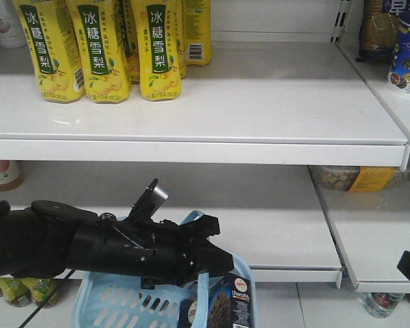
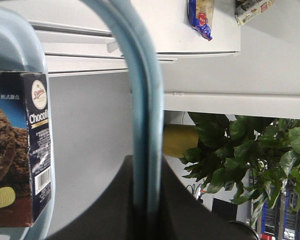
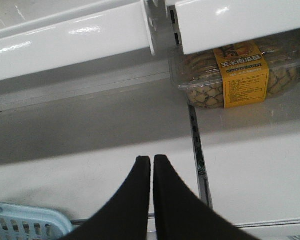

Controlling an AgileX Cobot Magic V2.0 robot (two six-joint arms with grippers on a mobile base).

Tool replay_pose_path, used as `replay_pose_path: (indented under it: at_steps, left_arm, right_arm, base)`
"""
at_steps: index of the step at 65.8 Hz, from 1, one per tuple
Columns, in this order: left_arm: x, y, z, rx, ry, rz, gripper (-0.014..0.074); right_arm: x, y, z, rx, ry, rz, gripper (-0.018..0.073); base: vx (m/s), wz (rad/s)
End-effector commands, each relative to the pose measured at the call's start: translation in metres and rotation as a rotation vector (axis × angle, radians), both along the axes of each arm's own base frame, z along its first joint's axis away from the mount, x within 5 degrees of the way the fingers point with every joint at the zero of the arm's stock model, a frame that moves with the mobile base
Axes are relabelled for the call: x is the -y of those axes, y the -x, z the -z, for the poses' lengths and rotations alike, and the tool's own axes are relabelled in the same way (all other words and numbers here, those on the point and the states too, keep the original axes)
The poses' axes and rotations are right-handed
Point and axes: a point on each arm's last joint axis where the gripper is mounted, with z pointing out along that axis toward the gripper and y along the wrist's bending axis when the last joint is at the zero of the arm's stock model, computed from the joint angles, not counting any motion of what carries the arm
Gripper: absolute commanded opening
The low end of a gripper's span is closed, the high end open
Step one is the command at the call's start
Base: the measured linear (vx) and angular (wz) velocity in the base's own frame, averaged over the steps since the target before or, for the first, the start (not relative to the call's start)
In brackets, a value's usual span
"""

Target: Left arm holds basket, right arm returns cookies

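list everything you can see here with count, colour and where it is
drink bottles: three in front, more behind, yellow, top shelf left
snack bags: at least two, blue and brown, top right
biscuit tray: one, clear with yellow label, lower shelf right
shelves: several, white, across the view
basket: one, light blue, bottom centre
cookie box: one, dark navy, upright in the basket
plant: one, green, past the shelving
left gripper: one, black, shut on the basket's handle
right gripper: one, black, shut and empty, facing the lower shelf
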Motion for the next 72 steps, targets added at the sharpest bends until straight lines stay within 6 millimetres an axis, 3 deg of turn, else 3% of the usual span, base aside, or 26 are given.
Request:
replay_pose_path:
  at_steps: [1,34,44,57,72]
  left_arm:
    - [0.003,0.000,-0.026,0.045,0.094,0.002,-0.0006]
    - [0.003,0.000,-0.026,0.045,0.094,0.002,-0.0006]
    - [0.003,0.000,-0.026,0.045,0.094,0.002,-0.0006]
    - [0.003,0.000,-0.026,0.045,0.094,0.002,-0.0006]
    - [0.003,0.000,-0.026,0.045,0.094,0.002,-0.0006]
  right_arm:
    - [0.001,-0.005,-0.016,0.095,-0.005,0.011,0.0041]
    - [-0.001,-0.003,-0.010,0.018,-0.011,-0.002,0.0385]
    - [-0.002,-0.002,-0.012,-0.051,-0.016,-0.016,0.0393]
    - [-0.012,-0.015,-0.034,-0.249,-0.102,-0.069,0.0393]
    - [-0.038,-0.049,-0.021,-0.421,-0.171,-0.223,0.0393]
  base:
    - [0.00,0.00]
    - [0.00,0.00]
    - [0.00,0.00]
    - [0.00,0.00]
    - [0.00,0.00]
